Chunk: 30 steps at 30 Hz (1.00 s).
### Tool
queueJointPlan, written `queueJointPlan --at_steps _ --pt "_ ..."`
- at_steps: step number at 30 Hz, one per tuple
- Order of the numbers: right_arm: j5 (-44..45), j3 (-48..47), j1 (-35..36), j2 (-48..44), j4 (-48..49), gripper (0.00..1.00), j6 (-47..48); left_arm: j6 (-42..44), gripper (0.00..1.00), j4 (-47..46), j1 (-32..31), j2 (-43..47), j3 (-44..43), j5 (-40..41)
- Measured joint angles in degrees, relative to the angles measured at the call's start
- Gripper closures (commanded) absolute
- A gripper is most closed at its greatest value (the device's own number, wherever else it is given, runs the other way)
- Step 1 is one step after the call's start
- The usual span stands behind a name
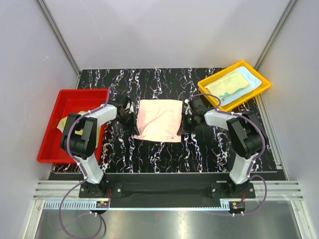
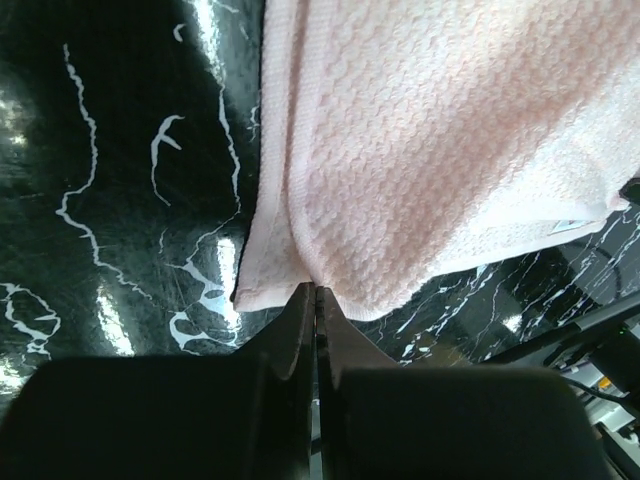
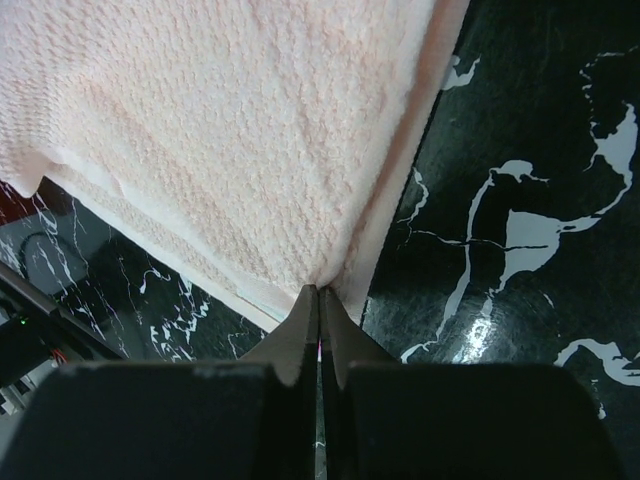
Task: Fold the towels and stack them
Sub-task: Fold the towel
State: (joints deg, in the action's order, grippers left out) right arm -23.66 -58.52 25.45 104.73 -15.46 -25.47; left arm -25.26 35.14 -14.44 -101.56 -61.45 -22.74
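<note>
Peach-pink towel between left gripper and right gripper (each pinching its edge)

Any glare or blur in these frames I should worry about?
Top external: even light, sharp, no obvious glare on the table. Left wrist: white hot spots on the glossy table, pink towel weave crisp, jaws dark and soft. Right wrist: glare patch lower right, towel bright near the top, jaws blurred.
</note>
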Motion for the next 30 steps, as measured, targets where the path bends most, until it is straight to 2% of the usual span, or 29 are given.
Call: queueJointPlan --at_steps 7,13,23,27,30 --pt "0.2 0.1 0.0 -1.7 -1.4 1.00 1.3 0.2 1.00 1.8 -0.7 0.0 -1.2 3.6" --pt "0.0 -1.3 0.0 -5.2 -3.0 1.00 2.1 1.6 1.00 6.0 -0.7 0.4 -6.8 9.7" --pt "0.4 -2.3 0.0 -7.8 -5.6 1.00 2.6 2.3 1.00 8.8 -0.6 0.6 -8.5 9.2" --pt "0.8 -9.4 -1.0 -7.8 -7.6 1.00 3.2 1.7 1.00 11.4 0.0 0.4 -19.1 7.4" --pt "0.8 -19.2 -3.3 -6.3 -7.9 1.00 3.6 0.7 1.00 8.3 1.6 -0.3 -28.5 4.5"
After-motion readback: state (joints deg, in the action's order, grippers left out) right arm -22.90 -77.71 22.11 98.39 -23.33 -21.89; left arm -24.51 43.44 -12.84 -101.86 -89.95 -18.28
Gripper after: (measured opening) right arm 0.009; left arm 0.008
